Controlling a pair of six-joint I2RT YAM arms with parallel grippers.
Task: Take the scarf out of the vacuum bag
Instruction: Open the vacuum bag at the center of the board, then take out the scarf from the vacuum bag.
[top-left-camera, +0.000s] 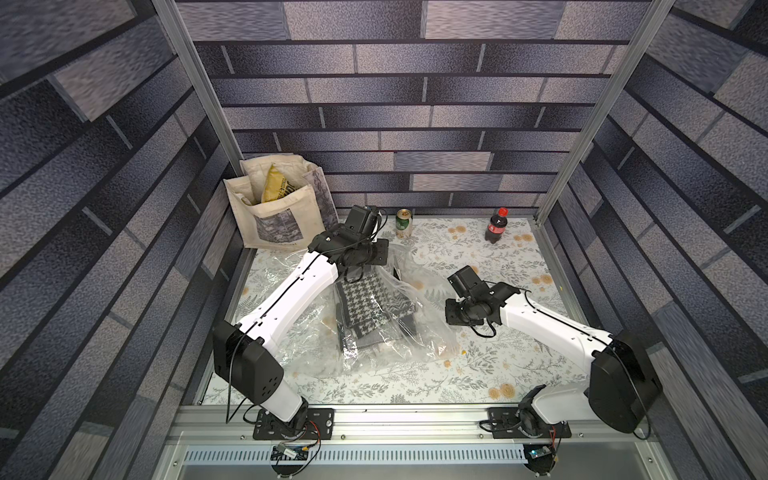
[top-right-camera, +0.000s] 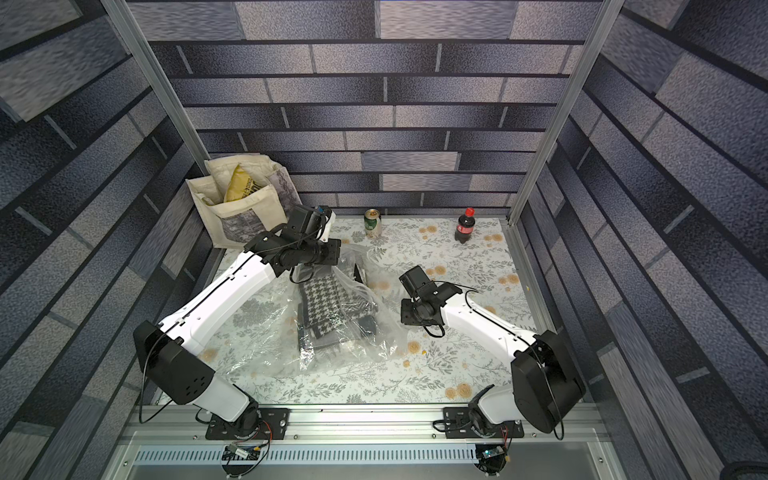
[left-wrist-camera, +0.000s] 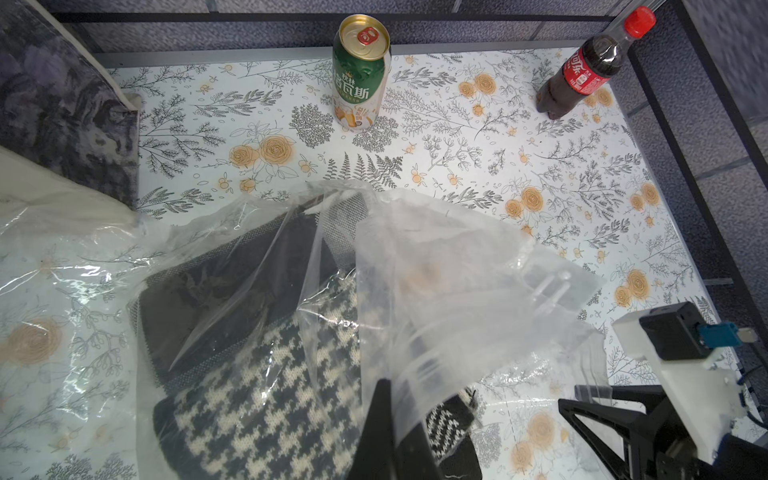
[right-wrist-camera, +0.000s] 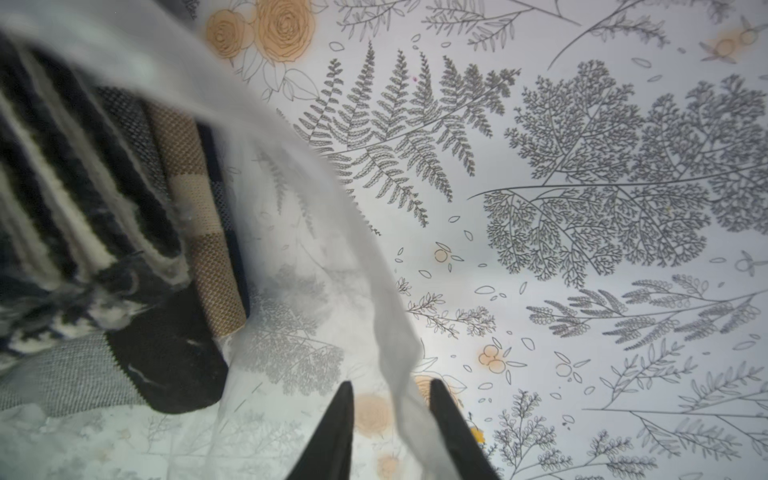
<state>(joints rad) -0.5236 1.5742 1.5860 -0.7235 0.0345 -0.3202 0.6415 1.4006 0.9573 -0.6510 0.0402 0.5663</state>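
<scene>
The vacuum bag (top-left-camera: 376, 338) (top-right-camera: 332, 349) lies crumpled mid-table, clear and glossy. Inside it sits the folded black-and-cream houndstooth scarf (top-left-camera: 359, 305) (top-right-camera: 322, 303) (left-wrist-camera: 266, 399), beside a dark mesh cloth. My left gripper (left-wrist-camera: 397, 405) hangs over the bag's far end, shut on a raised flap of the bag (left-wrist-camera: 436, 270). My right gripper (right-wrist-camera: 390, 388) is low at the bag's right side, in a top view (top-left-camera: 455, 313). Its jaws stand apart, and the bag's edge (right-wrist-camera: 374, 270) runs loose between them. The scarf's fringe (right-wrist-camera: 62, 187) shows through the plastic there.
A cream tote bag (top-left-camera: 278, 208) stands at the back left, close to my left wrist. A green can (top-left-camera: 403, 223) (left-wrist-camera: 360, 70) and a cola bottle (top-left-camera: 496, 225) (left-wrist-camera: 590, 66) stand along the back edge. Metal frame rails bound the floral table (top-left-camera: 498, 365).
</scene>
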